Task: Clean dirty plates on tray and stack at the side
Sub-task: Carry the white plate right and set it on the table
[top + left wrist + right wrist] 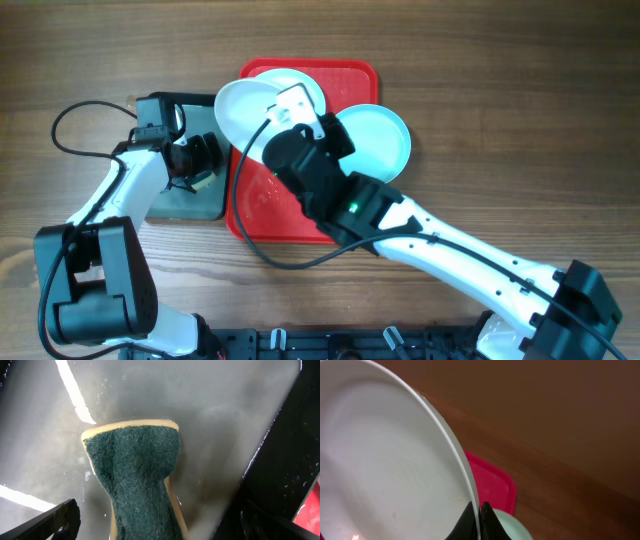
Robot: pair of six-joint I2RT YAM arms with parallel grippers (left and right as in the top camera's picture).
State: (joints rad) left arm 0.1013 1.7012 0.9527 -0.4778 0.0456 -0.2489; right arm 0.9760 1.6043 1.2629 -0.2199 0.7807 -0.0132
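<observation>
my right gripper (480, 516) is clamped on the rim of a white plate (245, 108), holding it over the far left corner of the red tray (350, 72). a second white plate (305, 85) lies in the tray just behind it. the teal plate (380, 138) overhangs the tray's right rim. my left gripper (165, 527) is spread wide, the green sponge (135, 465) lying unsqueezed between its fingers on the grey tray (210, 420).
</observation>
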